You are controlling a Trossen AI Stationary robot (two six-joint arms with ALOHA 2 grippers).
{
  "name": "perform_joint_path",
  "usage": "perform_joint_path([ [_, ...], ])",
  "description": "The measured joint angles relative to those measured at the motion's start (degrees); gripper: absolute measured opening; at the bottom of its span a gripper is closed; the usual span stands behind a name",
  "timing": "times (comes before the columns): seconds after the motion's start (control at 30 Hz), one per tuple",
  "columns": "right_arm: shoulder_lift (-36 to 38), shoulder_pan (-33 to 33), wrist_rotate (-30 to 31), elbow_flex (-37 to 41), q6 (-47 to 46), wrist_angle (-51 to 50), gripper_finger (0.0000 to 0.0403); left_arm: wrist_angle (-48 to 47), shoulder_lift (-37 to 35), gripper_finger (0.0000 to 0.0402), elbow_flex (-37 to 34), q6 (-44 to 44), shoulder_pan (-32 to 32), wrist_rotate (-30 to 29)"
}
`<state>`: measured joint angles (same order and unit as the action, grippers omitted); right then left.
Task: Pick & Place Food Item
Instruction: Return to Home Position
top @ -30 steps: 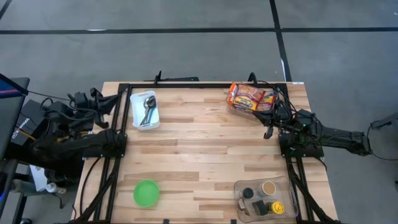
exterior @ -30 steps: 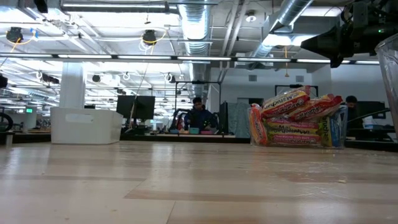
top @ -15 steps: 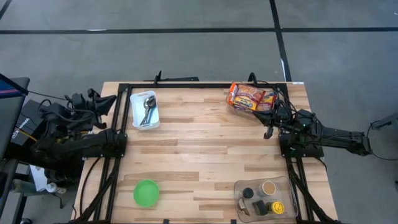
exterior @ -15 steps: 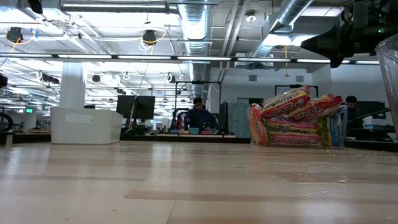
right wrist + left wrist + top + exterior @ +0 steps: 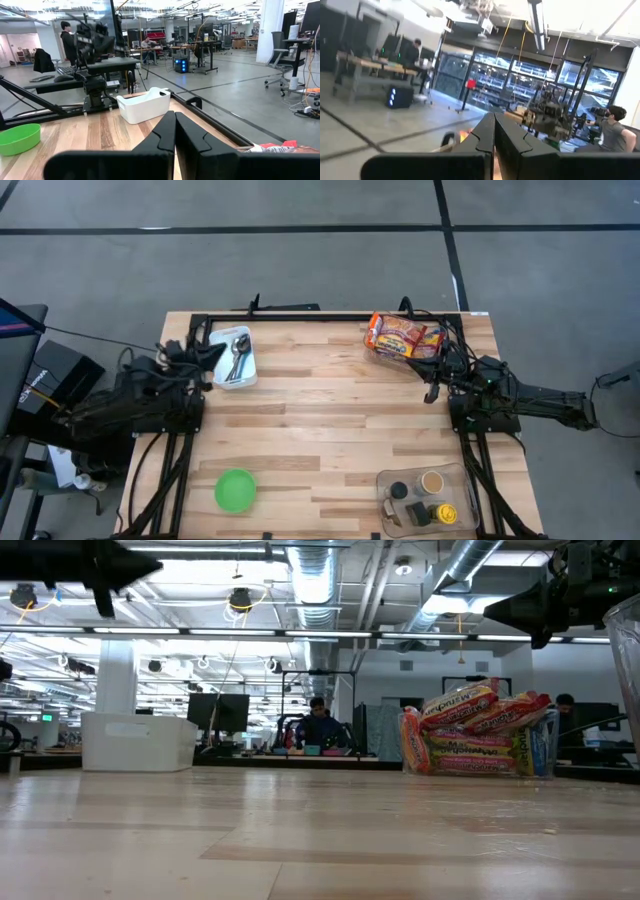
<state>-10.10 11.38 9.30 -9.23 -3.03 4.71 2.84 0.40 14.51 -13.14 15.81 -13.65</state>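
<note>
The food item is an orange and red bundle of snack packets [image 5: 403, 337] lying on the wooden table's far right part; it also shows in the low view [image 5: 475, 735]. My right gripper [image 5: 432, 392] is shut and empty, above the table to the near right of the packets, and its fingers show closed in the right wrist view [image 5: 175, 131]. My left gripper [image 5: 215, 352] is shut and empty, raised at the left edge of a white bin [image 5: 235, 357]; it shows closed in the left wrist view [image 5: 495, 134].
The white bin at the far left holds metal spoons [image 5: 238, 350]. A green bowl [image 5: 236, 490] stands near the front left. A clear tray [image 5: 428, 498] with small jars stands at the front right. A black frame [image 5: 300, 318] runs along the table's far edge.
My left arm has swung from beyond the table's left edge toward the right, and its gripper now stands at the white bin's left side and has come into the low view's top left. My right arm and the packets have kept still.
</note>
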Motion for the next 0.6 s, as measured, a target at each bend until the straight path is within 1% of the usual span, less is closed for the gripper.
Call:
perform_joint_path([
  [0.2, 0.0, 0.0, 0.0, 0.0, 0.0, 0.0, 0.0, 7.5, 0.0, 0.0002, -9.3, -3.8, 0.0, 0.0],
  [0.33, 0.0, 0.0, 0.0, 0.0, 0.0, 0.0, 0.0, 9.6, 0.0, 0.0002, -13.2, -4.3, 0.0, 0.0],
  [0.4, 0.0, 0.0, 0.0, 0.0, 0.0, 0.0, 0.0, 9.4, 0.1, 0.0002, -14.1, -4.5, 0.0, 0.0],
  [0.6, 0.0, 0.0, 0.0, 0.0, 0.0, 0.0, 0.0, 8.3, 1.3, 0.0002, -14.1, -3.6, 0.0, 0.0],
])
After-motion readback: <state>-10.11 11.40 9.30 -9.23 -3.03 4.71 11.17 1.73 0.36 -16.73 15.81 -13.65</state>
